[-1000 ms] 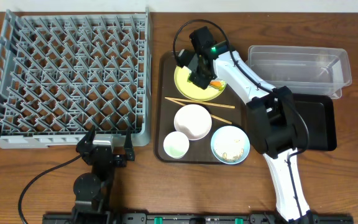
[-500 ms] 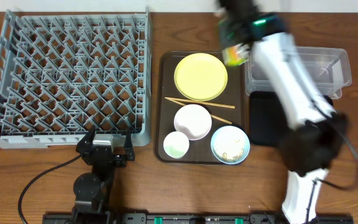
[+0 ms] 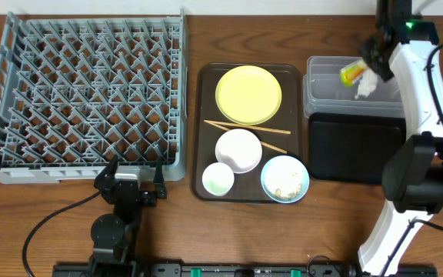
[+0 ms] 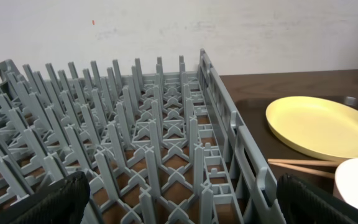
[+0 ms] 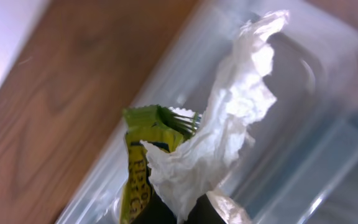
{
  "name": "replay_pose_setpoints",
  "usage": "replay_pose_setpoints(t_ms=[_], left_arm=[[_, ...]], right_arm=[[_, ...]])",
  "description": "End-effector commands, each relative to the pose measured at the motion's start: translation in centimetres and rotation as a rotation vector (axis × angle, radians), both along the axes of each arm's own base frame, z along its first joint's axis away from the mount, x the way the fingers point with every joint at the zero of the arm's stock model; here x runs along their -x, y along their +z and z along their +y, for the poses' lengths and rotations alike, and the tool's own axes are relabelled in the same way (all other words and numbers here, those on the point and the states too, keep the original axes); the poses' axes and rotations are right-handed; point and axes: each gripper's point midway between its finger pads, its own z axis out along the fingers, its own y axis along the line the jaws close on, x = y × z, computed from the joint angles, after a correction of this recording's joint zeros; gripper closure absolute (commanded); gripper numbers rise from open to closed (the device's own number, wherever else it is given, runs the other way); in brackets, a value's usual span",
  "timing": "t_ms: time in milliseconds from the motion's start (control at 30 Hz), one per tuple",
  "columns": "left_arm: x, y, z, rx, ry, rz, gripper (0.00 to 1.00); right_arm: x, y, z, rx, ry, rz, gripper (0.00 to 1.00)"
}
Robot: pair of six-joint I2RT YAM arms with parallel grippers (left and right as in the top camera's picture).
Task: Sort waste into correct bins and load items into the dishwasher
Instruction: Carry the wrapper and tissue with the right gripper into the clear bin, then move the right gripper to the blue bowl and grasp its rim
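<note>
My right gripper (image 3: 364, 73) (image 5: 179, 214) is shut on the green-and-yellow wrapper (image 3: 350, 71) (image 5: 138, 162) and the crumpled white tissue (image 3: 366, 86) (image 5: 222, 137), both hanging over the clear tub (image 3: 318, 96) (image 5: 303, 74). The black tray (image 3: 352, 150) lies just in front of the tub. My left gripper (image 3: 131, 181) (image 4: 182, 205) stands open at the near edge of the grey dish rack (image 3: 83, 92) (image 4: 154, 143), holding nothing. On the brown tray (image 3: 204, 115) sit the yellow plate (image 3: 248, 94) (image 4: 322, 124), chopsticks (image 3: 244, 129) (image 4: 300, 163), a white bowl (image 3: 238, 150), a small cup (image 3: 218, 179) and the blue-rimmed bowl (image 3: 285, 178) holding rice scraps.
The right arm's elbow is at the black tray's right side. A black cable (image 3: 44, 227) runs along the table left of the left arm.
The right arm has lifted the wrapper and tissue off the yellow plate and swung right to above the clear tub. The left arm has stayed still.
</note>
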Motion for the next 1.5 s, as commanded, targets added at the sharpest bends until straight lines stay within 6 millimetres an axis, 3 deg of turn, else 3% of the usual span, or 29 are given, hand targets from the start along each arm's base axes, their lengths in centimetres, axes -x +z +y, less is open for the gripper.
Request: replay_pose_setpoints(t_ms=[0,200,233,367,400,467,533,633,700,800,967,1100,1233,1467], left_arm=[[0.1,-1.8,0.3,-0.025,0.016,0.052,0.04],[0.1,-1.8,0.3,-0.025,0.016,0.052,0.04],[0.1,-1.8,0.3,-0.025,0.016,0.052,0.04],[0.1,-1.8,0.3,-0.025,0.016,0.052,0.04],[0.1,-1.8,0.3,-0.025,0.016,0.052,0.04],[0.1,-1.8,0.3,-0.025,0.016,0.052,0.04],[0.1,-1.8,0.3,-0.025,0.016,0.052,0.04],[0.1,-1.8,0.3,-0.025,0.016,0.052,0.04],[0.1,-1.8,0.3,-0.025,0.016,0.052,0.04],[0.1,-1.8,0.3,-0.025,0.016,0.052,0.04],[0.1,-1.8,0.3,-0.025,0.016,0.052,0.04],[0.1,-1.8,0.3,-0.025,0.016,0.052,0.04],[0.1,-1.8,0.3,-0.025,0.016,0.052,0.04],[0.1,-1.8,0.3,-0.025,0.016,0.052,0.04]], right_arm=[[1.4,-1.8,-1.4,-0.092,-0.320,-0.043,0.98],[2.5,-3.4,-1.3,-0.121,-0.402,-0.021,0.95],[2.4,-3.4,-1.2,-0.126,-0.398,-0.024,0.87],[0.8,-2.2,-1.0,-0.093,-0.229,-0.046,0.13],[-0.2,-1.0,-0.9,-0.056,-0.112,-0.069,0.01],[-0.9,0.7,-0.9,-0.014,-0.017,-0.091,0.01],[-1.5,3.8,-0.6,0.057,0.121,-0.132,0.01],[-1.8,7.0,1.0,0.110,0.296,-0.179,0.01],[-1.5,8.9,4.1,0.087,0.481,-0.210,0.01],[0.1,9.7,9.0,0.005,0.704,-0.206,0.01],[4.1,7.8,16.0,-0.094,0.944,-0.075,0.06],[7.1,5.9,20.3,-0.065,1.161,0.032,0.07],[10.4,3.9,22.8,-0.037,1.261,0.163,0.07],[16.5,-1.3,25.1,-0.062,1.348,0.392,0.29]])
